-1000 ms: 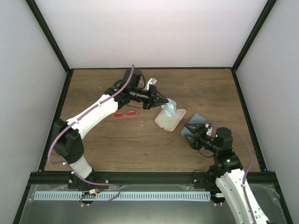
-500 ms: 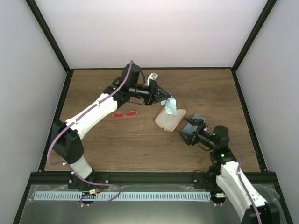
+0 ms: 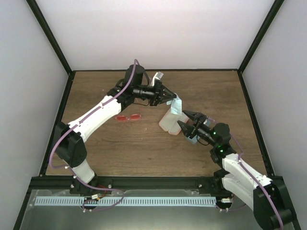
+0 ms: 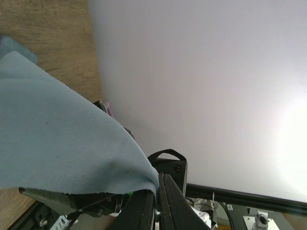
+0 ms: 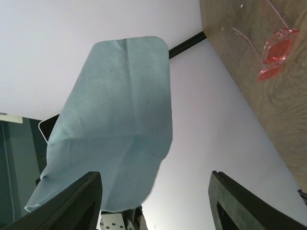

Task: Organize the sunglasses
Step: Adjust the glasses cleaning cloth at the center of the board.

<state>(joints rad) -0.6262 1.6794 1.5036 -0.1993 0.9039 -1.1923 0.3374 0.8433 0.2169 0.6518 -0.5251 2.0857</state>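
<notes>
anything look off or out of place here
A light blue cloth dangles in mid-air, pinched by the left hand over the pink case, with the open right hand close by. One pair of sunglasses lies loose left of the case, not in it.

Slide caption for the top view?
Left gripper holds a light blue cloth above the pink case, open right gripper close by, sunglasses on the table.

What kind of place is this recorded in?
Probably a lab robot cell: a wooden table boxed in by white panels on black frame posts, left arm and right arm mounted at its near edge.
</notes>
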